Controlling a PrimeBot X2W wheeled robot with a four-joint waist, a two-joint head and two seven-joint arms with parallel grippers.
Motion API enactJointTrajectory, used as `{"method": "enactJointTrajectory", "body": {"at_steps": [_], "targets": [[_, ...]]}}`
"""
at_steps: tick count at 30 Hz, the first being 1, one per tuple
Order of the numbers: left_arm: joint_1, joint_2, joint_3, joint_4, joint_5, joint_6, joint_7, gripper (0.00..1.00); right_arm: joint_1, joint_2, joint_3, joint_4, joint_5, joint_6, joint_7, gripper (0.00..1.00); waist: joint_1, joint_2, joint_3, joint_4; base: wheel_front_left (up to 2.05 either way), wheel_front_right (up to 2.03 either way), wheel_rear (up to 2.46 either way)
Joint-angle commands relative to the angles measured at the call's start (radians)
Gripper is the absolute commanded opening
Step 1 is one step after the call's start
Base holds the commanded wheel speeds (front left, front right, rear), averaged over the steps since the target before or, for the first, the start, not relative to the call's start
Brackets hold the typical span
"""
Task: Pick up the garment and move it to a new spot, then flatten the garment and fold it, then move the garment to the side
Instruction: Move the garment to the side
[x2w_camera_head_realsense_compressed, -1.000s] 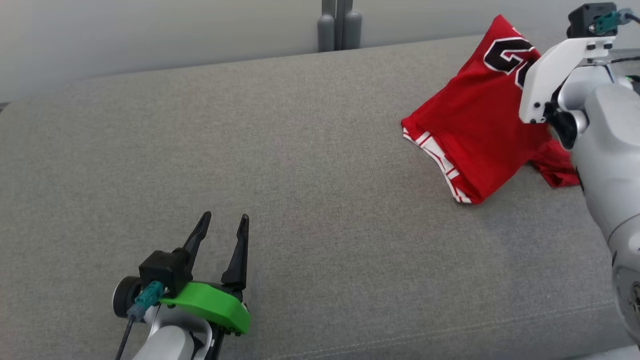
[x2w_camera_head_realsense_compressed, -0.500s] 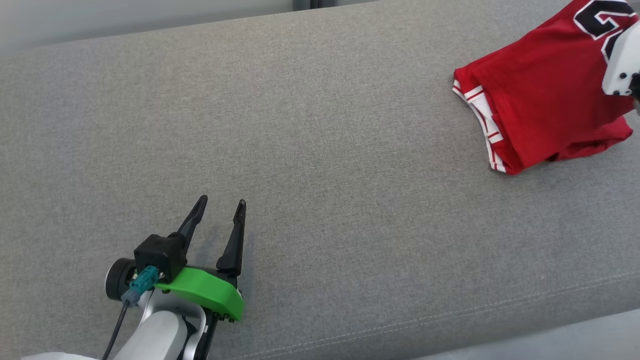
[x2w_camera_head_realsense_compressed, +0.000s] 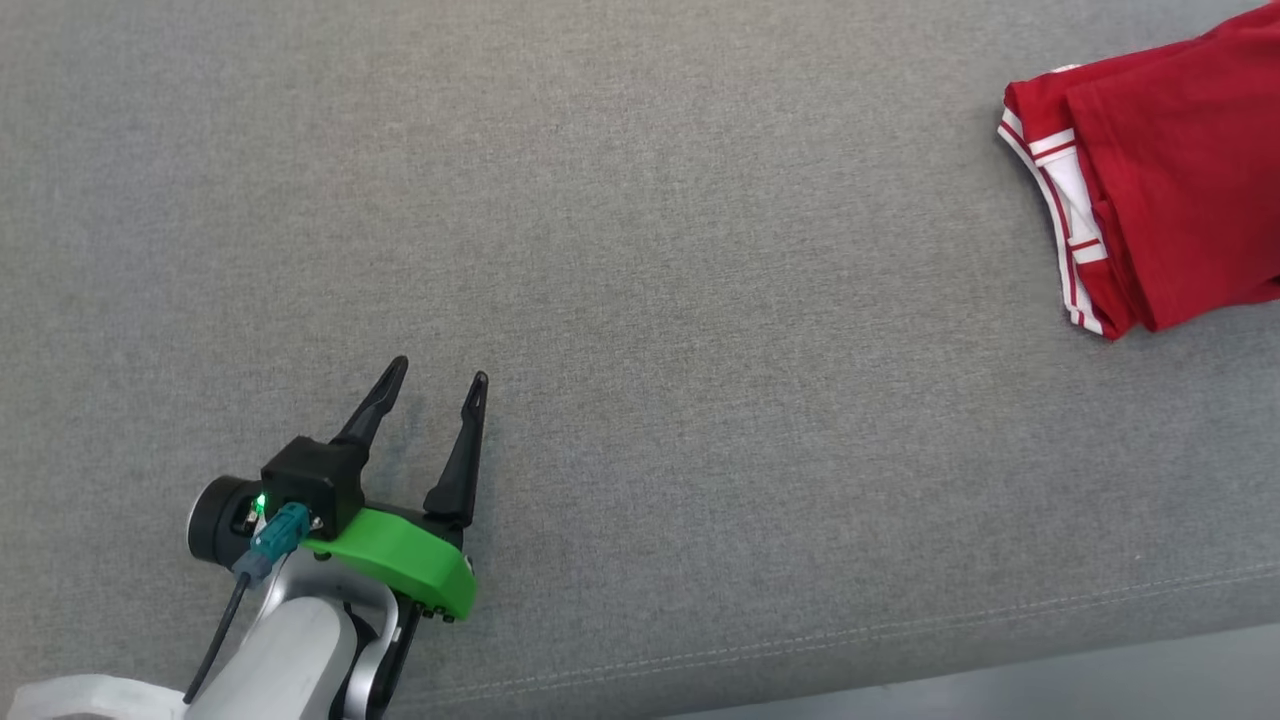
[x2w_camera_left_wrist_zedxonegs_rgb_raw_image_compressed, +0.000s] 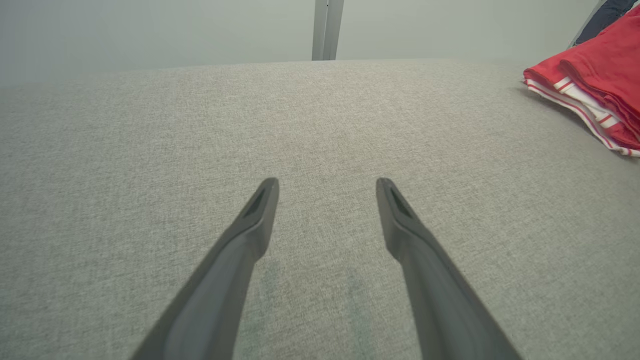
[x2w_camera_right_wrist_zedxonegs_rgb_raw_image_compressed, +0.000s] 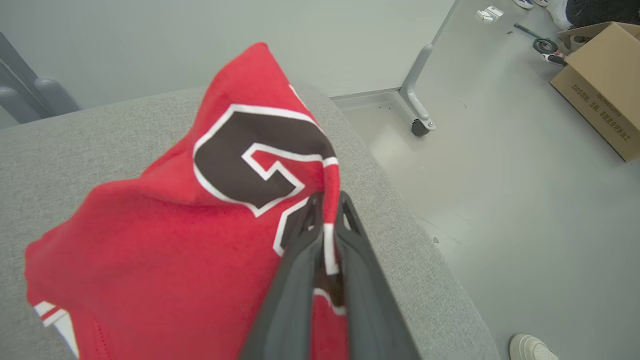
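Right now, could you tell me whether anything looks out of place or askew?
Yes: the jersey is bunched and tented up, not flat. It is pinched in the shut right claw near the edge of the cushion, beside the drop to the floor.

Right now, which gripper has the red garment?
The right gripper, shut on the red garment; the left gripper stands open over the grey cushion.

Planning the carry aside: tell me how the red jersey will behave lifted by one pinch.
Likely floppy: the red jersey peaks at the right end effector, shut on a fold, and drapes to the grey cushion. Probably light, since one small pinch tents it. It may drag or unfold: its striped hem lies on the cushion.
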Motion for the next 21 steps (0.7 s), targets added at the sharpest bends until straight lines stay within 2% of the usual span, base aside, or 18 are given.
{"method": "enactJointTrajectory", "body": {"at_steps": [1, 2, 3, 4, 5, 9, 12, 14, 19, 21], "targets": [[-0.025, 0.011, -0.001, -0.011, 0.013, 0.003, 0.006, 1.0, 0.028, 0.017, -0.047, -0.033, -0.035, -0.002, 0.008, 0.0, -0.0001, -0.0001, 0.047, 0.032, 0.0, 0.0, 0.0], [-0.028, 0.015, -0.003, -0.018, 0.016, 0.003, 0.011, 1.0, 0.037, 0.026, -0.081, -0.058, -0.06, -0.002, 0.012, 0.0, -0.0001, -0.0001, 0.056, 0.038, 0.0, 0.0, 0.0], [-0.03, 0.019, -0.004, -0.025, 0.02, 0.004, 0.013, 1.0, 0.044, 0.037, -0.109, -0.081, -0.083, -0.002, 0.008, 0.16, -0.0001, -0.0001, 0.064, 0.043, 0.0, 0.0, 0.0], [-0.032, 0.022, -0.005, -0.03, 0.023, 0.006, 0.017, 1.0, 0.052, 0.048, -0.133, -0.105, -0.113, -0.002, 0.006, 0.74, -0.0001, -0.0001, 0.072, 0.047, 0.0, 0.0, 0.0], [-0.036, 0.025, -0.006, -0.037, 0.023, 0.006, 0.02, 1.0, 0.059, 0.063, -0.159, -0.123, -0.132, -0.002, 0.008, 1.0, -0.0001, -0.0001, 0.08, 0.05, 0.0, 0.0, 0.0], [-0.05, 0.035, -0.005, -0.065, 0.035, 0.019, 0.023, 1.0, 0.056, 0.108, -0.233, -0.184, -0.229, -0.002, -0.025, 1.0, -0.0001, -0.0001, 0.103, 0.057, 0.0, 0.0, 0.0], [-0.053, 0.032, 0.003, -0.078, 0.036, 0.032, 0.011, 1.0, 0.052, 0.144, -0.251, -0.192, -0.263, -0.002, -0.05, 1.0, -0.0001, -0.0001, 0.099, 0.058, 0.0, 0.0, 0.0], [-0.049, 0.024, 0.014, -0.085, 0.027, 0.044, 0.003, 1.0, 0.05, 0.141, -0.251, -0.184, -0.277, -0.002, -0.074, 1.0, -0.0001, -0.0001, 0.093, 0.058, 0.0, 0.0, 0.0], [-0.013, 0.009, 0.068, -0.102, -0.006, 0.082, -0.031, 1.0, 0.065, 0.18, -0.225, -0.156, -0.279, -0.002, -0.148, 1.0, -0.0001, -0.0001, 0.056, 0.054, 0.0, 0.0, 0.0], [-0.004, 0.013, 0.067, -0.102, -0.001, 0.083, -0.037, 1.0, 0.077, 0.183, -0.205, -0.14, -0.266, -0.002, -0.189, 1.0, -0.0001, -0.0001, 0.036, 0.053, 0.0, 0.0, 0.0]]}}
